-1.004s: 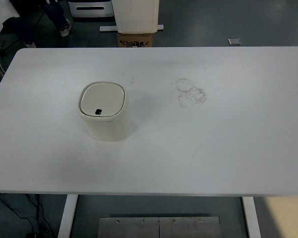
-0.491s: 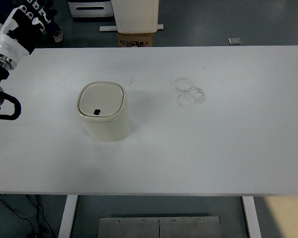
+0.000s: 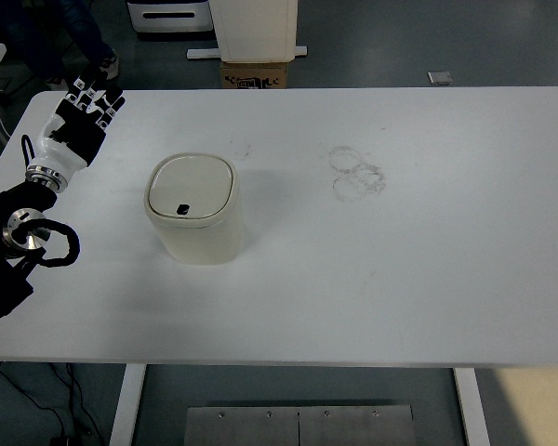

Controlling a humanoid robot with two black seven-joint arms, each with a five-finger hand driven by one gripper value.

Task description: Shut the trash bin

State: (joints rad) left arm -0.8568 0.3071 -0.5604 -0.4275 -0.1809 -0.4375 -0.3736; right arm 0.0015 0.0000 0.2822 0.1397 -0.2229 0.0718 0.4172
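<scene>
A cream trash bin (image 3: 195, 212) stands upright on the white table (image 3: 400, 279), left of the middle. Its lid lies flat on top, with a small black button near the front edge. My left hand (image 3: 84, 119) is above the table's far left part, fingers spread and straight, holding nothing. It is to the left of and behind the bin, about a hand's length away from it. The left arm (image 3: 19, 242) comes in from the left edge. The right arm does not show.
Faint ring marks (image 3: 357, 172) stain the table right of the bin. Beyond the far edge stand a white cabinet (image 3: 254, 28) and a cardboard box (image 3: 254, 74). A person's legs (image 3: 84, 32) show at the top left.
My left arm came into view from the left edge. The hand moved down and right over the table toward the bin. The bin has not moved.
</scene>
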